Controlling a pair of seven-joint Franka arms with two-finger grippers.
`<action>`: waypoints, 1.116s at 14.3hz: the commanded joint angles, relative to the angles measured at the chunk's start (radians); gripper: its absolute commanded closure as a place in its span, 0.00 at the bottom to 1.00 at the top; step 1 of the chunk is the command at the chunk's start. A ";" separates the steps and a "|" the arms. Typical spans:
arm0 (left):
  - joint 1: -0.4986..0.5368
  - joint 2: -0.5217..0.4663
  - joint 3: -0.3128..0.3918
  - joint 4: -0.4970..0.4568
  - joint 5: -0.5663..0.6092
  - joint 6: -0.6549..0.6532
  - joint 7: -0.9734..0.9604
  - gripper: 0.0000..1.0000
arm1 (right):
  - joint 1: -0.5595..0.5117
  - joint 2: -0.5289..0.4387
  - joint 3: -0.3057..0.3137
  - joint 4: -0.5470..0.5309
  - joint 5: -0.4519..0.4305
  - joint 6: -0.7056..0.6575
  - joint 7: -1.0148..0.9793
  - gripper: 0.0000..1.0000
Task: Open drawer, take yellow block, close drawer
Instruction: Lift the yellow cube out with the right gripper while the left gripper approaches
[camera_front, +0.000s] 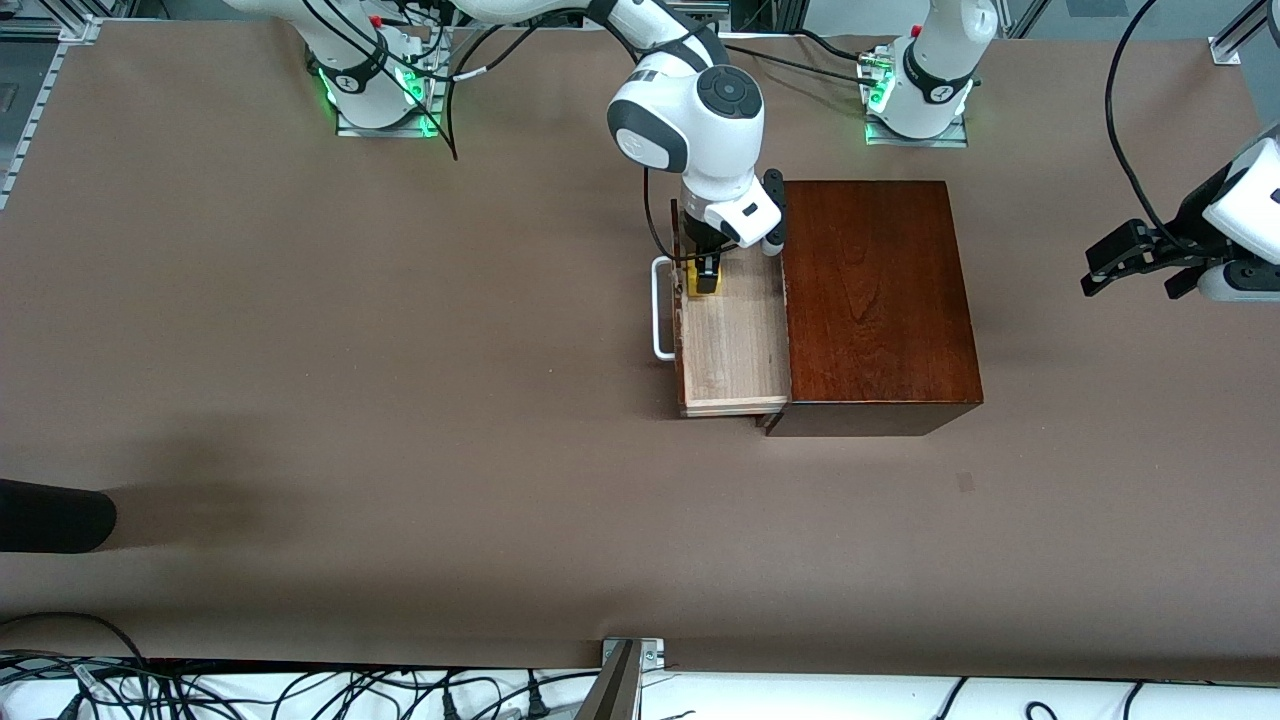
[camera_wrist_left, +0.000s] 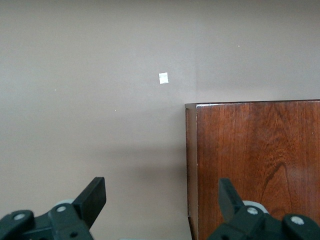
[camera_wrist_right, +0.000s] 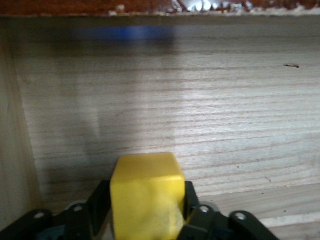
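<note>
The drawer of the dark reddish-brown wooden box stands pulled out toward the right arm's end of the table, its white bar handle outermost and its pale wood floor bare but for the yellow block. My right gripper reaches down into the drawer's end farthest from the front camera and is closing on the yellow block; the block sits between both fingers. My left gripper waits open and empty over the table at the left arm's end, beside the box.
A small white tape square lies on the brown table. A dark object pokes in at the table's edge at the right arm's end, near the front camera. Cables run along the front edge.
</note>
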 joint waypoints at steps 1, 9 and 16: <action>0.012 -0.020 -0.009 -0.013 -0.015 -0.006 0.001 0.00 | 0.009 0.003 -0.011 0.049 -0.015 -0.030 -0.007 1.00; 0.012 -0.020 -0.037 -0.007 -0.017 -0.023 -0.001 0.00 | -0.086 -0.111 -0.016 0.234 0.060 -0.355 -0.003 1.00; 0.000 0.007 -0.202 -0.010 -0.034 -0.017 -0.002 0.00 | -0.431 -0.239 -0.008 0.187 0.159 -0.406 0.013 1.00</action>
